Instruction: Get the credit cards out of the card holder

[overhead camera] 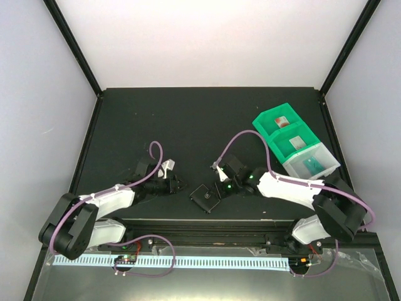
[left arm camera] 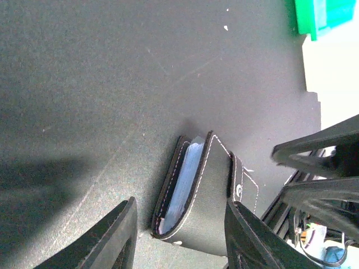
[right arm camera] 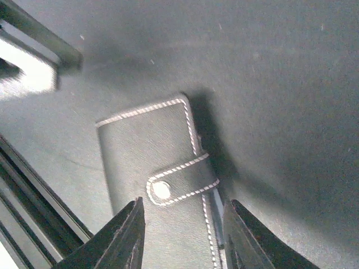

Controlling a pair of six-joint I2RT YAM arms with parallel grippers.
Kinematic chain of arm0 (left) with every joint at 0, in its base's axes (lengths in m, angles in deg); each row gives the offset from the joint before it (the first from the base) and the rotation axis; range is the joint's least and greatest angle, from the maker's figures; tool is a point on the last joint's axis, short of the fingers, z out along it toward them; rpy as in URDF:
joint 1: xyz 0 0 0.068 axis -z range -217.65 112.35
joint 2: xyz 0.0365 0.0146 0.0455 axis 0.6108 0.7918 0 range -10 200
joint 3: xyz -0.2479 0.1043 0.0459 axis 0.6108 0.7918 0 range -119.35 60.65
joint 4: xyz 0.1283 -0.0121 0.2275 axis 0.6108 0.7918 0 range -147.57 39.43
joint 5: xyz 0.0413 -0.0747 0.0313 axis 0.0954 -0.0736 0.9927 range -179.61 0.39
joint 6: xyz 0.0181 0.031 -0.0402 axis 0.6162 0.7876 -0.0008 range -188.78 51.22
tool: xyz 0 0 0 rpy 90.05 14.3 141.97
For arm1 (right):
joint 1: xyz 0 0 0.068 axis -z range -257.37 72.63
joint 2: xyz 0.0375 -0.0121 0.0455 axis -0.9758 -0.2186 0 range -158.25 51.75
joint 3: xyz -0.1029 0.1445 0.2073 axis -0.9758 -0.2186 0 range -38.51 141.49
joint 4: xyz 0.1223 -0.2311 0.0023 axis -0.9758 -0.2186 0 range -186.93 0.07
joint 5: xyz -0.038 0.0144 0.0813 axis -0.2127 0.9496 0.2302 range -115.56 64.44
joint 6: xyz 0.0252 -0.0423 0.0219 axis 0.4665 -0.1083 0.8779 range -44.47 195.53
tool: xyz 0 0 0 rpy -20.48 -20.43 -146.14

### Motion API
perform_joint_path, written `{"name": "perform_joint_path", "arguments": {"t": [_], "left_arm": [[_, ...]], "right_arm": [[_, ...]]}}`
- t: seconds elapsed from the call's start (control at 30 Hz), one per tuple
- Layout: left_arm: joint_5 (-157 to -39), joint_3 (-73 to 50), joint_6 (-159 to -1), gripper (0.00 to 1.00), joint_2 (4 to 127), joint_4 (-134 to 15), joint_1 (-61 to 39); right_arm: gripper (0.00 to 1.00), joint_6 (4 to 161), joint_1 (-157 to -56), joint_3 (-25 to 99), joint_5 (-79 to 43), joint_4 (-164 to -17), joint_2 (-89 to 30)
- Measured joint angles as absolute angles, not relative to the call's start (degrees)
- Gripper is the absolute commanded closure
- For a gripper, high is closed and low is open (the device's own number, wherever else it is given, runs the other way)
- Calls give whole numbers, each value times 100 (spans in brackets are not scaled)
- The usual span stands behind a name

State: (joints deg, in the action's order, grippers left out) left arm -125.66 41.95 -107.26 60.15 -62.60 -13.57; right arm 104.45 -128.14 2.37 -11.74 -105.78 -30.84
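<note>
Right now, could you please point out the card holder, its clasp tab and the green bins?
card holder [right arm camera: 140, 148]: right wrist view, black outer face.
clasp tab [right arm camera: 185, 175]: right wrist view, middle of the strap.
green bins [overhead camera: 276, 149]: top view, left rim.

Left hand [left arm camera: 180, 206], right hand [right arm camera: 185, 204]: jaws apart.

The top view looks down from above and behind the arms over the whole surface [overhead camera: 188, 119]. Both wrist views look closely at the card holder [left arm camera: 208, 213] from opposite sides.
</note>
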Motion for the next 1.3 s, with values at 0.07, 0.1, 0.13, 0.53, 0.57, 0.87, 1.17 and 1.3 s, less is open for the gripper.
{"name": "perform_joint_path", "arguments": {"t": [0.07, 0.1, 0.13, 0.53, 0.57, 0.87, 1.17, 1.3], "left_arm": [[-12638, 4307, -10844, 56, 6015, -6464, -1357], [-12660, 4359, -10885, 56, 6015, -6520, -1355], [-12699, 4427, -10949, 57, 6017, -6595, -1355], [-13005, 4820, -11443, 58, 6137, -7185, -1355], [-13021, 4853, -11475, 58, 6135, -7216, -1355], [-13038, 5019, -11541, 58, 6082, -7264, -1355], [-13040, 5035, -11604, 57, 6045, -7268, -1353], [-13040, 5035, -11642, 58, 6045, -7270, -1340]], "right_arm": [[59, 10439, -12879, 427, -1342, -10747, -2994], [59, 10417, -12936, 499, -1421, -10797, -2931], [59, 10393, -12986, 528, -1458, -10819, -2887], [62, 10115, -13740, 1151, -2092, -11190, -3751], [62, 10115, -13791, 1197, -2160, -11190, -3869], [69, 10118, -13974, 1321, -2914, -11182, -4275], [99, 10192, -14175, 1304, -3574, -11175, -4308], [99, 10260, -14206, 1299, -3703, -11158, -4255]]}}
